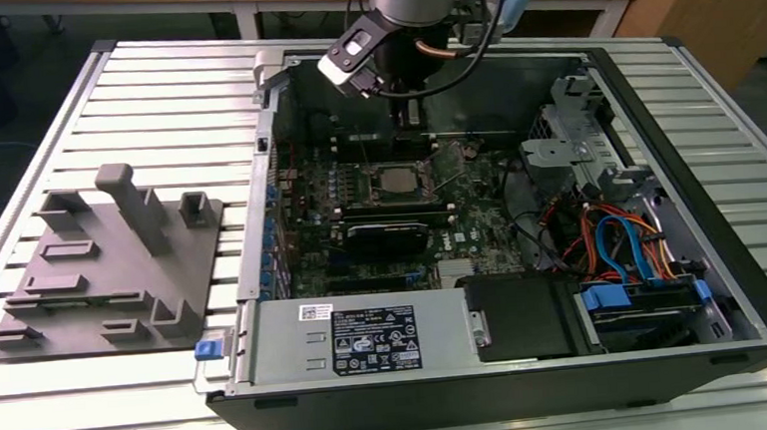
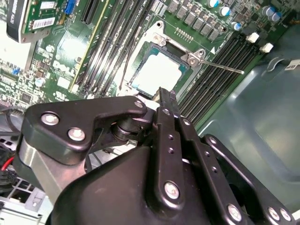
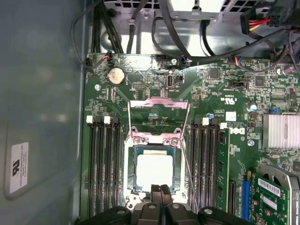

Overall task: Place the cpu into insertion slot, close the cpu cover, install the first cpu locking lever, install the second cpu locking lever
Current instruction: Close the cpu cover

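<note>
The cpu (image 3: pixel 153 171) lies flat in the insertion slot (image 3: pixel 131 157) on the green board, its pale metal top showing in both wrist views (image 2: pixel 157 72) and in the exterior view (image 1: pixel 395 179). The cpu cover (image 3: pixel 158 104) is swung back off the chip, and the board shows through its cut-out. Thin wire levers (image 3: pixel 188 174) (image 2: pixel 225 67) stick out beside the socket. My gripper (image 3: pixel 161 189) (image 2: pixel 166 97) is shut with nothing between its fingers. Its tip hangs well above the chip's edge, inside the case (image 1: pixel 405 117).
Long black memory slots (image 3: pixel 101 168) flank the socket on both sides. Cables (image 3: pixel 140 28) and the case wall (image 3: pixel 42 93) lie close by. A grey fixture block (image 1: pixel 107 262) sits on the slatted table at the exterior view's left. Drive cages and coloured cables (image 1: pixel 612 241) fill the case's right.
</note>
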{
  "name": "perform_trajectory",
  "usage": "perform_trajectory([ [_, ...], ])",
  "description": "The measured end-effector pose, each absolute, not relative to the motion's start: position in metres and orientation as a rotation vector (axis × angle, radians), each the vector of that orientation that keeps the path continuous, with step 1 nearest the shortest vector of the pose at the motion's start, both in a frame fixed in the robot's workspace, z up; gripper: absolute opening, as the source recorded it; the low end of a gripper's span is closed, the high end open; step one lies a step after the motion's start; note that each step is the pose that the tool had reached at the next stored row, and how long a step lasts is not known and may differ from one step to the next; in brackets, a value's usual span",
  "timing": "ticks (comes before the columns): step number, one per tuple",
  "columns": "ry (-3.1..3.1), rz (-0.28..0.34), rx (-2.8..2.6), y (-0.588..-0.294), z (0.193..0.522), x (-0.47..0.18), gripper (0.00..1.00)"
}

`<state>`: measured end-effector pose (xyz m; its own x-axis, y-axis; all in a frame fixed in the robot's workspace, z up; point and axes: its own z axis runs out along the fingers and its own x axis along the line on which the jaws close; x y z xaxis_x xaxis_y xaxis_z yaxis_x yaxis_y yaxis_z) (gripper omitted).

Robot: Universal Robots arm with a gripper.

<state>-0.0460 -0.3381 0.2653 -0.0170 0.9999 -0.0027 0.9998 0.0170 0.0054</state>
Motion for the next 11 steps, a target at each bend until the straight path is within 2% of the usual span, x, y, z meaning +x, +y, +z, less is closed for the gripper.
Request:
perform_trajectory([
  [11,2.239,0.003,2.196,-0.3381,0.2693,-0.046,0.1],
])
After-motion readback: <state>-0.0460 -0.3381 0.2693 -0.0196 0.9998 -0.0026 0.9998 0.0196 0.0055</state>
